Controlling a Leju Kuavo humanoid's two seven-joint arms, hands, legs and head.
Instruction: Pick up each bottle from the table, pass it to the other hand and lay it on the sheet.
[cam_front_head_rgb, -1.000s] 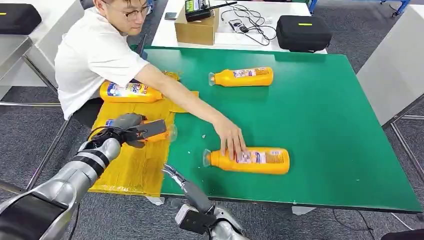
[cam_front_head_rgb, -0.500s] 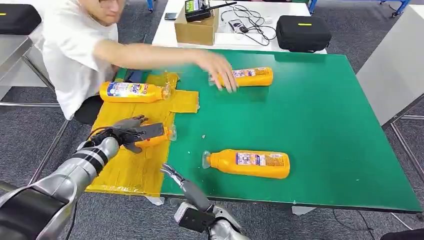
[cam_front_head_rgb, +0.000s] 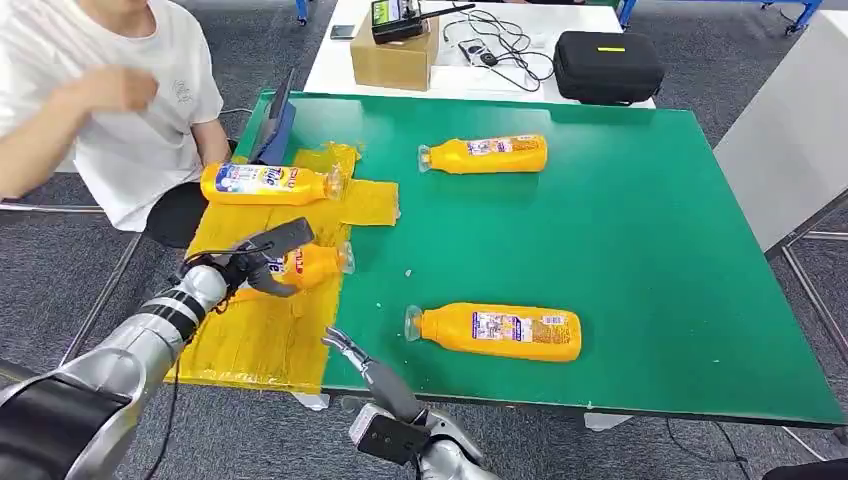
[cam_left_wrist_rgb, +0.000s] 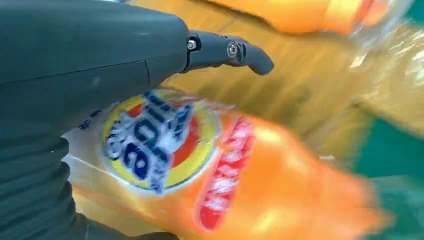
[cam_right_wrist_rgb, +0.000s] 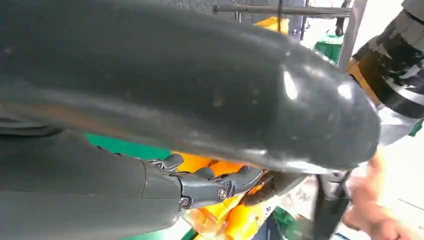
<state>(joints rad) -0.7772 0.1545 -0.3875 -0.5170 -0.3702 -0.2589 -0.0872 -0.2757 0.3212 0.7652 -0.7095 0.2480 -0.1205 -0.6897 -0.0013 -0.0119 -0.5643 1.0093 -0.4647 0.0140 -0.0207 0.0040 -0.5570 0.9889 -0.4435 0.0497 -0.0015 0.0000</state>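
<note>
In the head view, one bottle (cam_front_head_rgb: 265, 184) is already lying on the yellow sheet (cam_front_head_rgb: 260, 330) at its far end, and a second bottle (cam_front_head_rgb: 305, 266) is lying on the sheet near its edge by the green table (cam_front_head_rgb: 650, 270), under the left hand (cam_front_head_rgb: 262, 258). This hand is resting over the second bottle with its fingers (cam_front_head_rgb: 290, 237) partly raised, so I am judging that it is laying the bottle down or letting it go; from here I cannot tell if it is really gripping. Two more bottles are waiting on the green table: a near bottle (cam_front_head_rgb: 497, 331) and a far bottle (cam_front_head_rgb: 487, 154), both on their side and well apart from the sheet, so about half of the work is left. The right hand (cam_front_head_rgb: 362, 370) is reaching over the near table edge, holding nothing, with its fingers apart. A person (cam_front_head_rgb: 110, 100) is sitting beside the sheet with the arms drawn back. The left wrist view is giving what the head view is not: the bottle's label (cam_left_wrist_rgb: 155, 145) close under the palm, blurred, and one finger (cam_left_wrist_rgb: 230, 51) stretched above the bottle and not touching it, so the grip is looking loose or open. The right wrist view is showing curled dark fingers (cam_right_wrist_rgb: 210, 182) with nothing between them, and orange shapes behind that are too blurred to name.
</note>
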